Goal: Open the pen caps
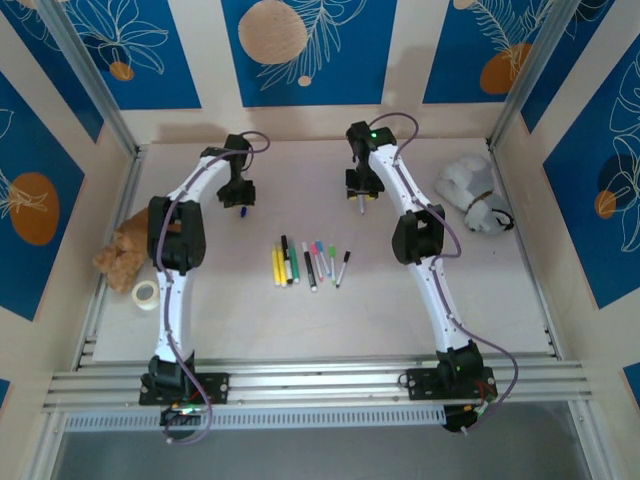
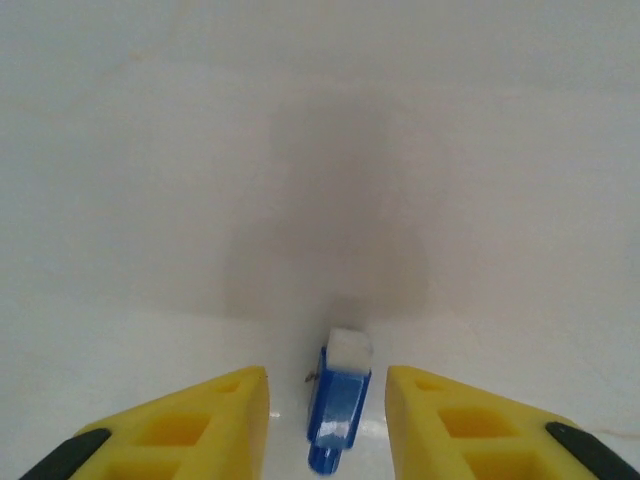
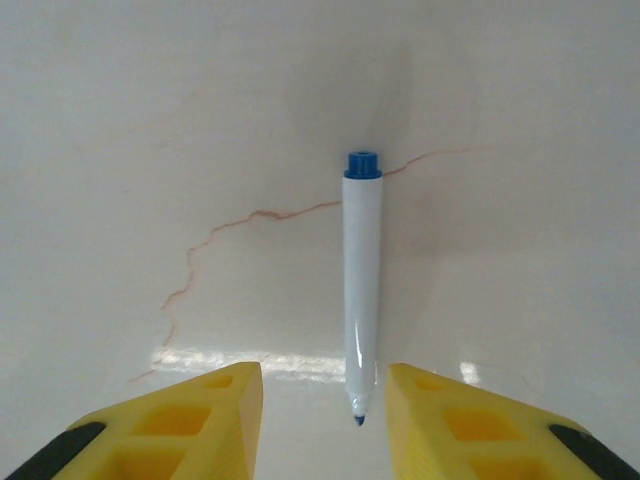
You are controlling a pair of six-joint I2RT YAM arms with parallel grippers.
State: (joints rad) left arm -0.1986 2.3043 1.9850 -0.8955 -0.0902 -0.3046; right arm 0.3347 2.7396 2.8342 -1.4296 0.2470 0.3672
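A blue pen cap [image 2: 338, 400] with a white end lies on the white table between my left gripper's [image 2: 327, 390] yellow fingers, with a gap on each side; the jaws are open. In the top view this cap [image 1: 243, 212] lies just below the left gripper [image 1: 238, 196] at the back left. An uncapped white pen [image 3: 362, 290] with a blue end and a bare blue tip lies between my right gripper's [image 3: 325, 385] open fingers, untouched. The top view shows the right gripper [image 1: 360, 192] over that pen [image 1: 360, 208]. Several capped pens [image 1: 310, 263] lie in a row mid-table.
A brown plush lump [image 1: 122, 256] and a roll of tape [image 1: 146, 294] lie at the left edge. A white plush toy sits at the back right. A metal rail [image 1: 320, 378] crosses the near edge by the arm bases.
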